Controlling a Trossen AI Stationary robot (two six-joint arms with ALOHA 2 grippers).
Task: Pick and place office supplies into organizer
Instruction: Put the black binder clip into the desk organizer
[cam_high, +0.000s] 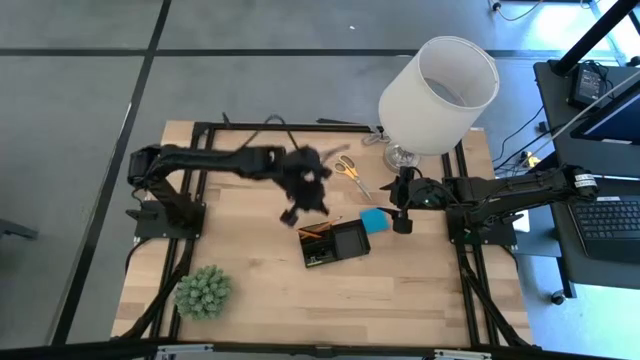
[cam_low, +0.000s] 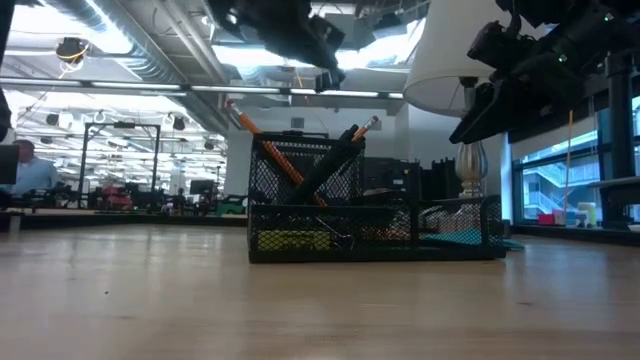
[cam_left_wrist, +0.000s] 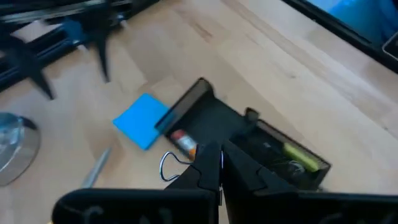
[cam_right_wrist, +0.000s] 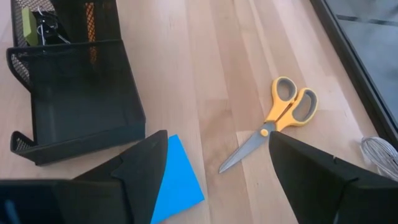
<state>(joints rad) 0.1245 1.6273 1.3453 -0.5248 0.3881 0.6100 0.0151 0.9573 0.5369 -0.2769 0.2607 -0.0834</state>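
table (cam_right_wrist: 211, 74): pale wood planks, smooth, faint grain, low sheen. organizer (cam_right_wrist: 74, 93): black wire mesh, matt; scissors (cam_right_wrist: 273, 124): bare grey metal blades, yellow plastic handles with grey inner lining; blue pad (cam_right_wrist: 177, 180): flat matt paper. lamp (cam_high: 440, 85): smooth white shade over a shiny metal base; gripper fingers (cam_right_wrist: 317, 180): dull black plastic look.

Small black rectangular mesh organizer (cam_high: 335, 243) on light wooden desk (cam_high: 260, 290), bright blue square pad (cam_high: 375, 220) touching its right side, yellow-handled scissors (cam_high: 350, 171) beyond, left gripper (cam_high: 291, 214) raised just beyond organizer's left end, right gripper (cam_high: 402, 222) beside pad.
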